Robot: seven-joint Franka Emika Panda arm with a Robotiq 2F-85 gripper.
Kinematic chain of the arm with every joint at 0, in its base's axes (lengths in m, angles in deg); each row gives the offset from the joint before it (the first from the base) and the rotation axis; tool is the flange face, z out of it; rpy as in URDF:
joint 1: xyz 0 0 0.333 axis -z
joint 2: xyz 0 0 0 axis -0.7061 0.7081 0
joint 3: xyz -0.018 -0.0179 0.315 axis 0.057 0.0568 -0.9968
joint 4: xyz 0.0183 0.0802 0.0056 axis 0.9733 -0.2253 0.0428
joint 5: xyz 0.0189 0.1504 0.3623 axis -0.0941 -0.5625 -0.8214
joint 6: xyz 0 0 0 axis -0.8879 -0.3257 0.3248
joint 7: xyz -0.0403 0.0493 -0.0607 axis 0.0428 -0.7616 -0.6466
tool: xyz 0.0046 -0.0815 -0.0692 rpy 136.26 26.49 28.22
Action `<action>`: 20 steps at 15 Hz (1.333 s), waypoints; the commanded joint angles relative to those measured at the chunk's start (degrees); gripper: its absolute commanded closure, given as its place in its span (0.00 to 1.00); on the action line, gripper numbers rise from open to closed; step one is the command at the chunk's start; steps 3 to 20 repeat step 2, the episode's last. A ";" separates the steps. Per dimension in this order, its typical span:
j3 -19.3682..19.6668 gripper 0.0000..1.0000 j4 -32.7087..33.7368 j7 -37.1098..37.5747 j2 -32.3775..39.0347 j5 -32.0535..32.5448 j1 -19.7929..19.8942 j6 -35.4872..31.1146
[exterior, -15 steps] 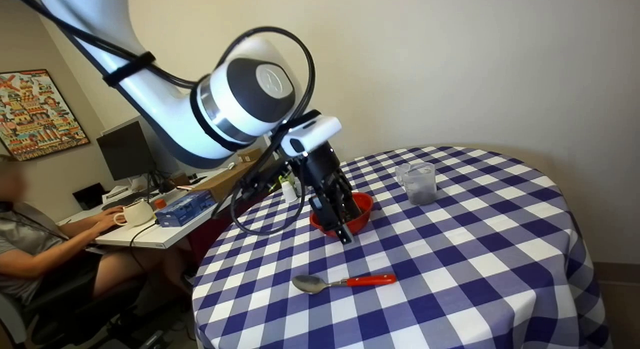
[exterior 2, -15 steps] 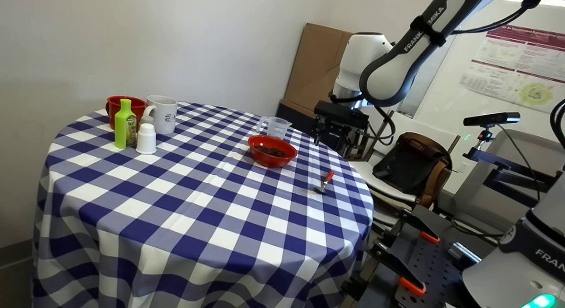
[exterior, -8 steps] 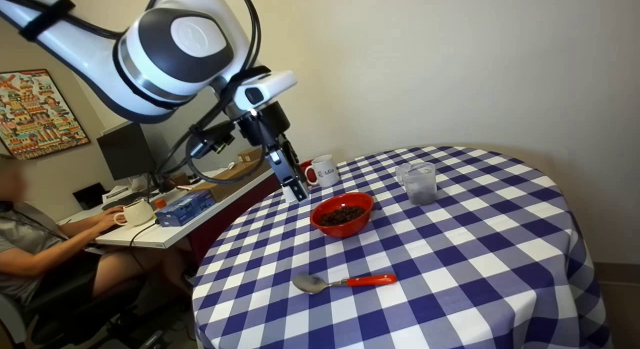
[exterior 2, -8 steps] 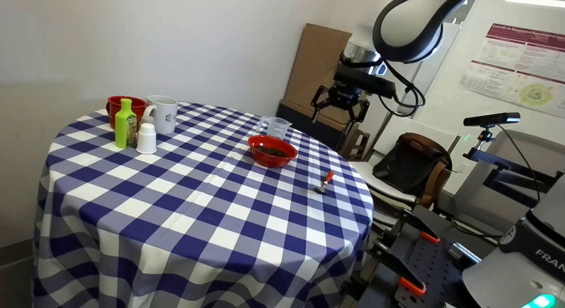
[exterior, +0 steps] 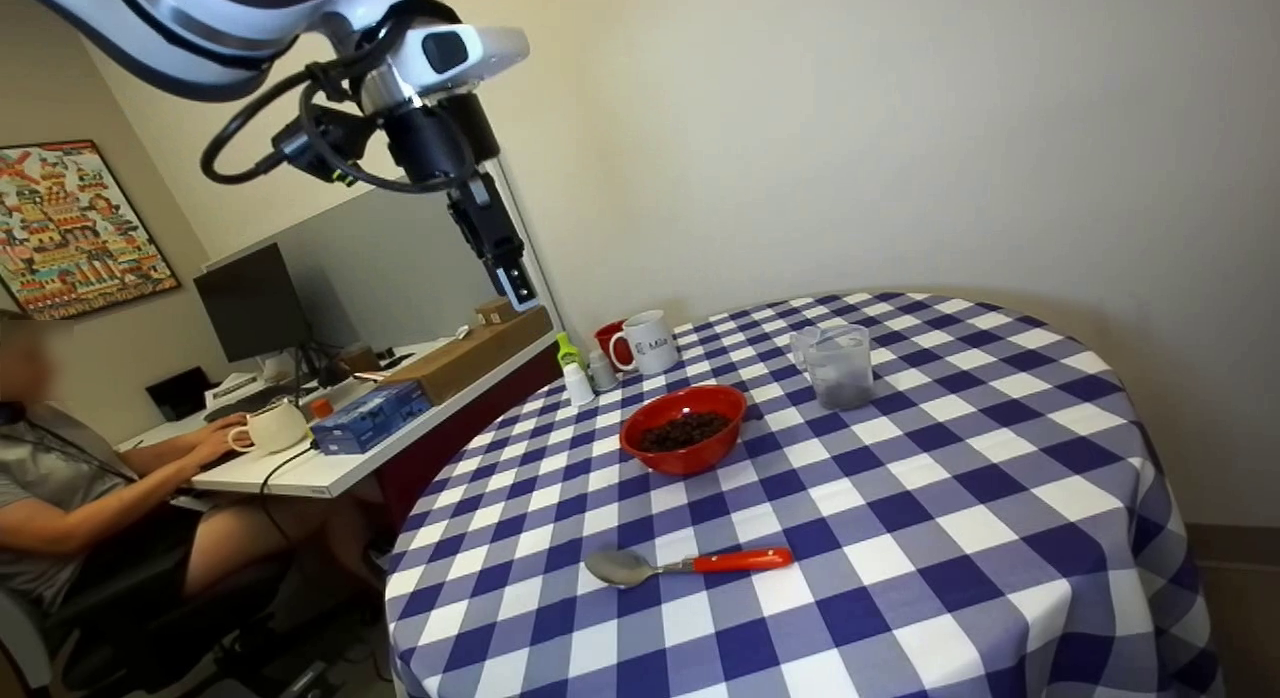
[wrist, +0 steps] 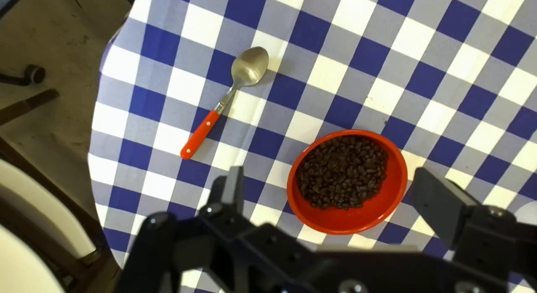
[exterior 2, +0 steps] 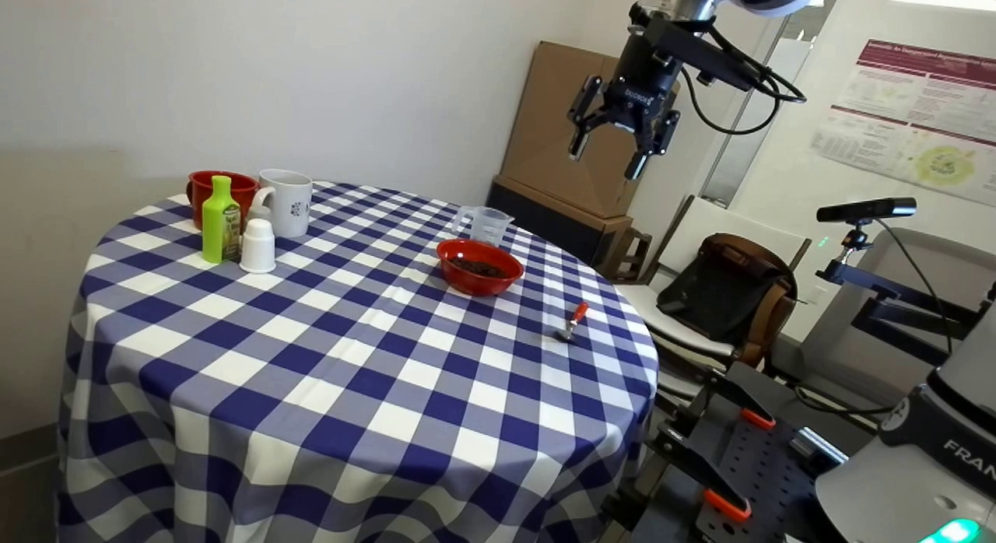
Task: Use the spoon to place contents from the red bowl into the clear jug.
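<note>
Red-handled spoon [wrist: 211,119] on checked cloth [exterior: 900,518], near red bowl [wrist: 381,200], well below the wide-spread fingers [wrist: 436,205]

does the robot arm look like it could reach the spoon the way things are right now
Probably yes. The gripper hangs open and empty, and the spoon lies on the checked cloth, apart from the red bowl, with nothing on top. The gripper would likely need to come down.

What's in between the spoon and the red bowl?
Just the checked tablecloth; both exterior views show that stretch between the spoon and the red bowl bare.
</note>
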 commanded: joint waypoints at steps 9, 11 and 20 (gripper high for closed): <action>-1.25 0.00 -0.22 -0.03 0.97 -0.23 0.92 -0.21; -1.25 0.00 -0.22 -0.03 0.97 -0.23 0.92 -0.21; -1.25 0.00 -0.22 -0.03 0.97 -0.23 0.92 -0.21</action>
